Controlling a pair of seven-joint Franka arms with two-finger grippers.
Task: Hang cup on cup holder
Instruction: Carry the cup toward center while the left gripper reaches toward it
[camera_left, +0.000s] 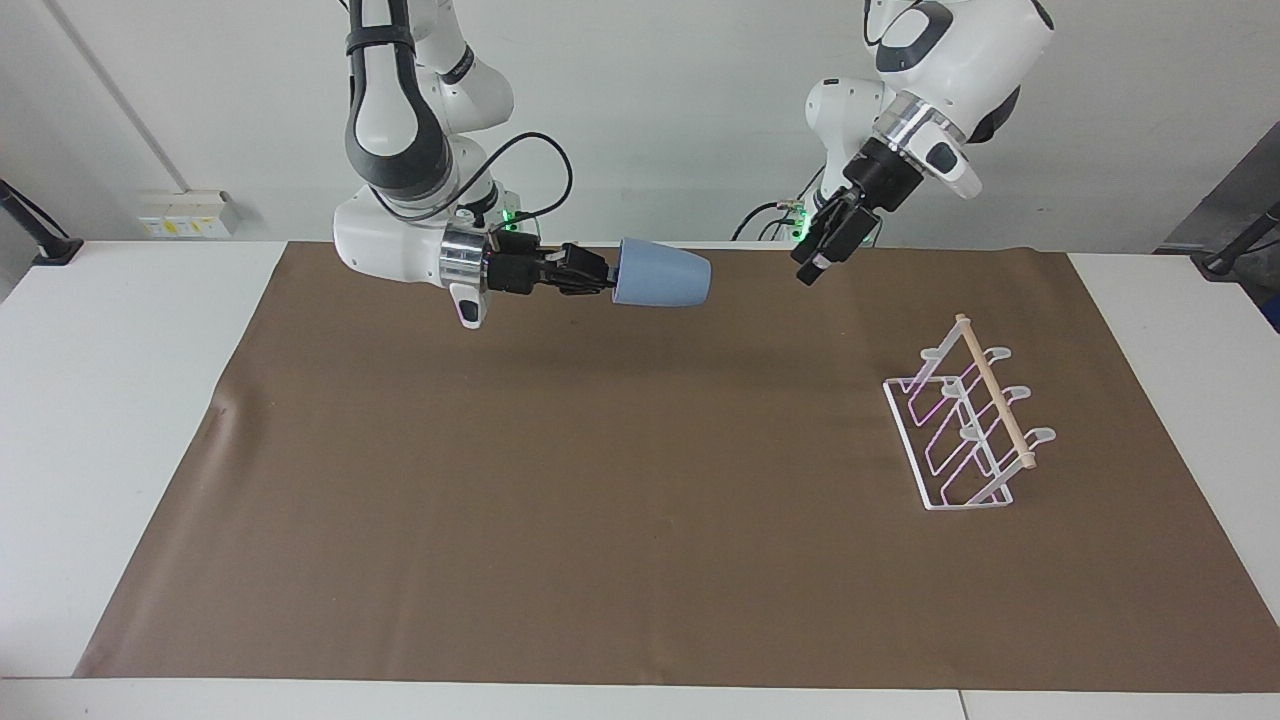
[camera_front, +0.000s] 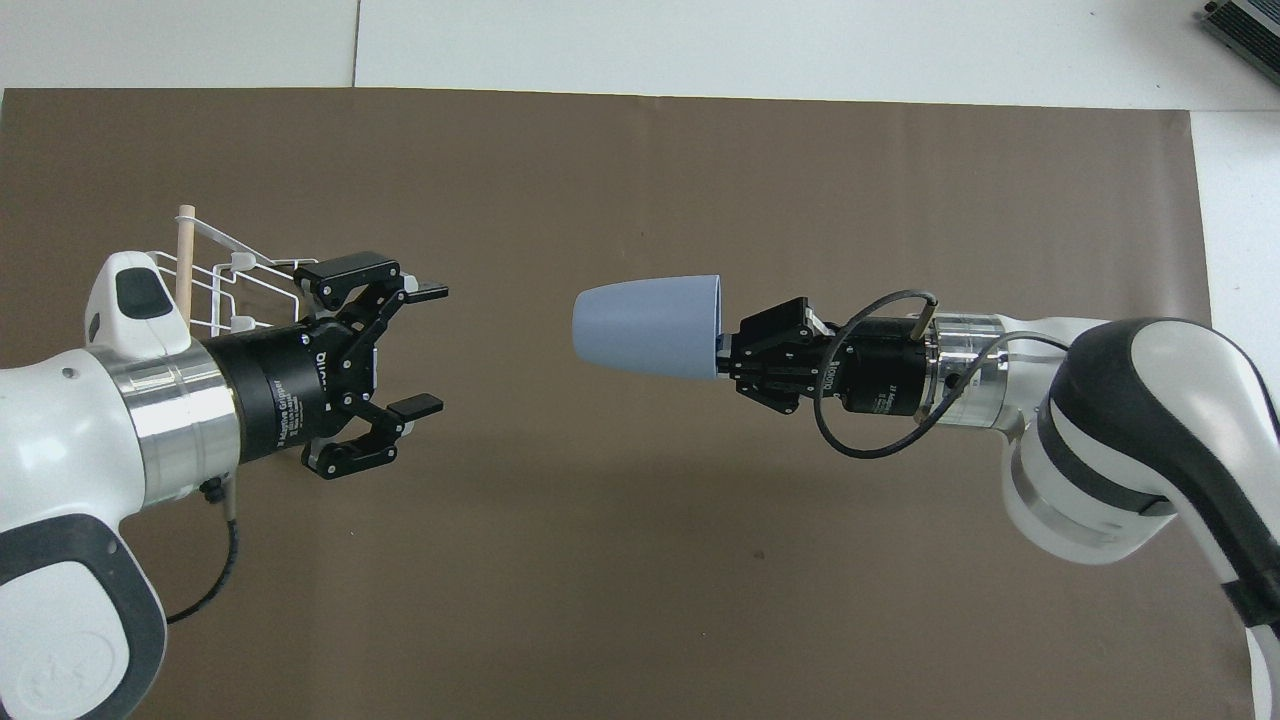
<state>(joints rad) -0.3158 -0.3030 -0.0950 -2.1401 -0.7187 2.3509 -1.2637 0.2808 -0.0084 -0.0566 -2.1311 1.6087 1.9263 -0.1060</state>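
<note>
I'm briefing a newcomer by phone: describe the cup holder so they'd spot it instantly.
Look on the brown mat, toward the left arm's end of the table. There stands the cup holder: a white slanted wire rack. It alone has a pale wooden dowel and rounded pegs.

— The cup (camera_front: 648, 326)?
— Light-blue plastic, matt, smooth and plain.
— And the cup holder (camera_left: 965, 425)?
— White coated wire, with a pale bare wooden dowel (camera_left: 992, 390) along the top.
— The brown mat (camera_left: 620, 480)?
— Matt; paper or thin cloth perhaps, with a crease near one edge.
— The desk (camera_left: 110, 400)?
— Smooth white, faintly glossy.
— The arms?
— Glossy white shells, brushed metal rings, black matt left gripper (camera_front: 424, 348) and right gripper (camera_front: 722, 345).
</note>
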